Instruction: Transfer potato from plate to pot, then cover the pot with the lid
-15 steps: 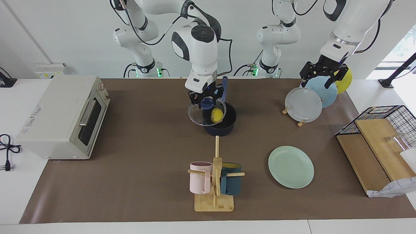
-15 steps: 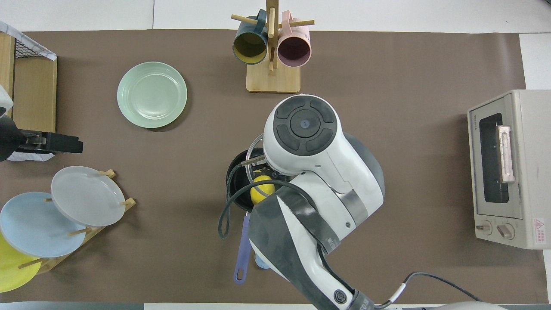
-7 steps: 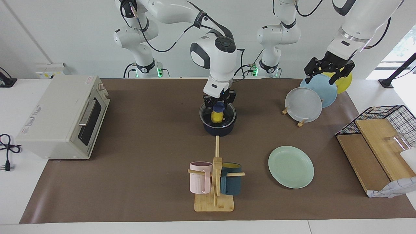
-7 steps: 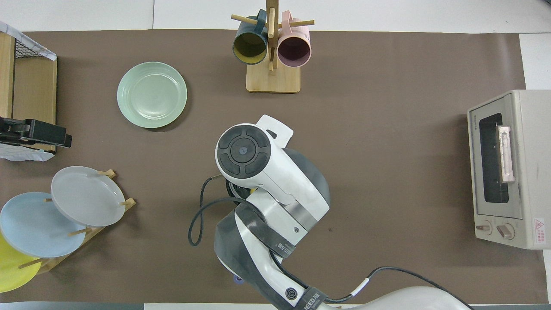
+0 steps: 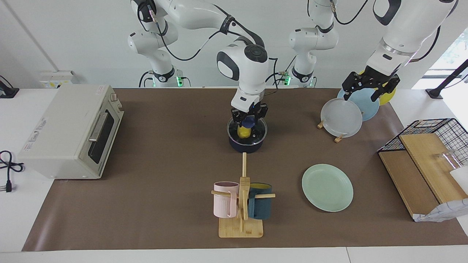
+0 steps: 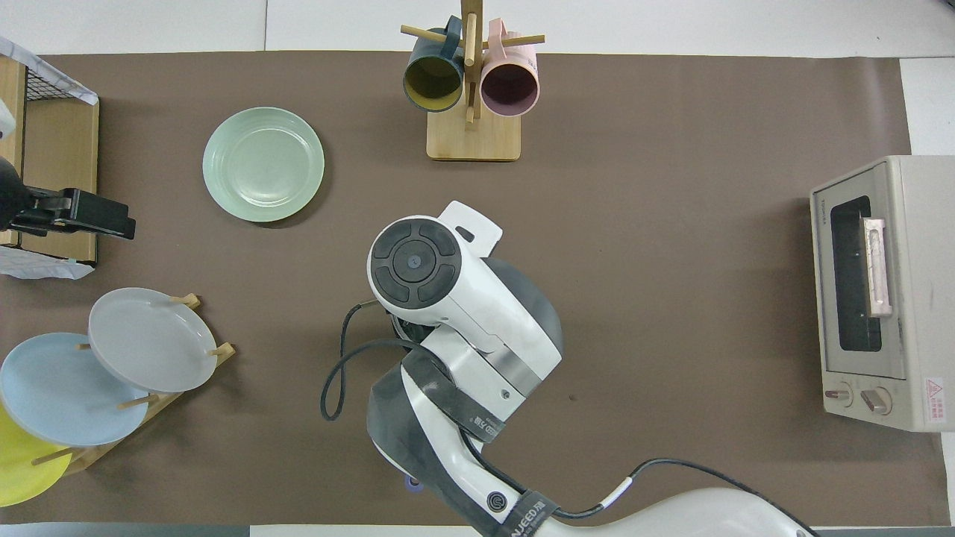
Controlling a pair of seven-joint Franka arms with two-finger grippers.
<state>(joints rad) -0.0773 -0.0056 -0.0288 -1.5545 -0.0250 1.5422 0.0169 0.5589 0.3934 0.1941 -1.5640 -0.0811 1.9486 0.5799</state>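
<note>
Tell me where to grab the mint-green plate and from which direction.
Judgement: take the plate by its rim, coming down from above with one finger inside the raised edge and one outside. It lies flat on the mat, empty, so its face offers nothing to pinch. The left gripper, open high beside the plate rack, is the closer one; the right gripper is shut on the lid.

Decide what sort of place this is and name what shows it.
Probably a robotics lab staged as a kitchen: two robot arms at a table with a toaster oven, a mug rack and a lidded pot.
</note>
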